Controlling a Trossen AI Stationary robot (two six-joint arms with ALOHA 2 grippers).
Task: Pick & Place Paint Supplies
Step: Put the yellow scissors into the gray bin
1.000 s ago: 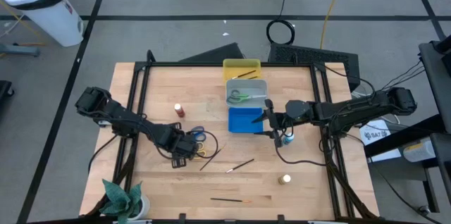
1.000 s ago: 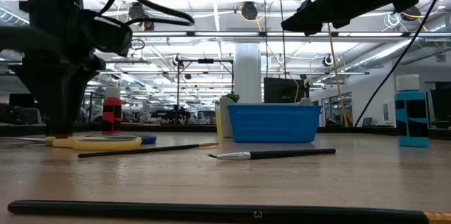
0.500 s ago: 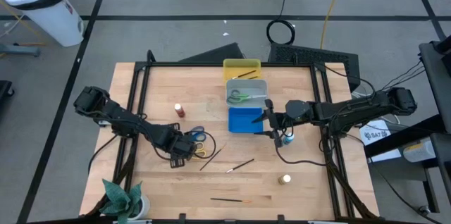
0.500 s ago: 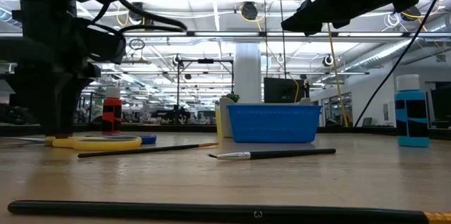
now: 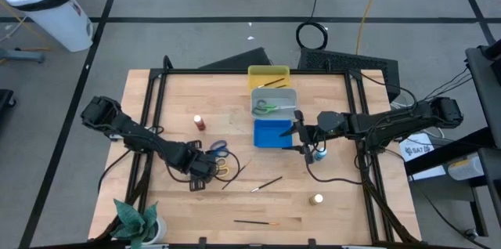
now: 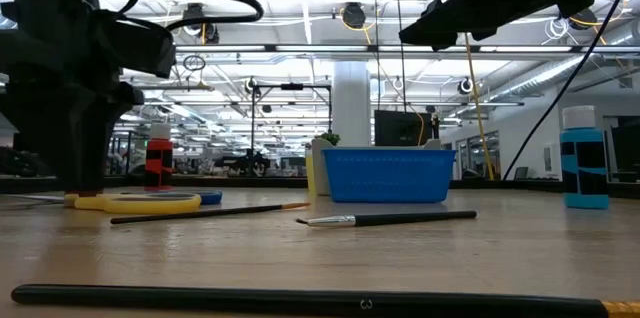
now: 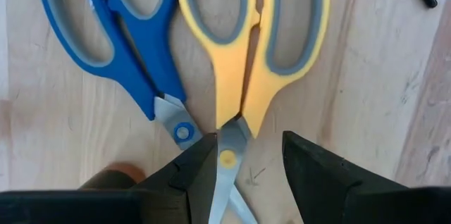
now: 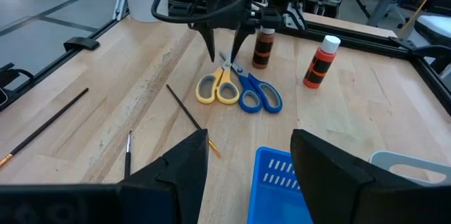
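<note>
Yellow-handled scissors [image 7: 250,48] lie flat on the wooden table [image 5: 329,218] beside the blue-handled scissors [image 7: 116,34], handles touching; the left gripper [image 7: 243,164], fingers apart, straddles the yellow pair's pivot, with a brown bottle [image 8: 264,46] and a red bottle [image 8: 318,62] close by. Nearer the table's front edge lie three thin brushes [image 5: 266,184] and a whitish bottle [image 5: 316,200]. Farther off, the right gripper [image 5: 297,135] hangs with fingers spread over the blue tray [image 5: 270,134], a blue bottle [image 6: 584,156] beside it, and green-handled scissors [image 5: 270,108] rest in the grey tray [image 5: 274,93].
</note>
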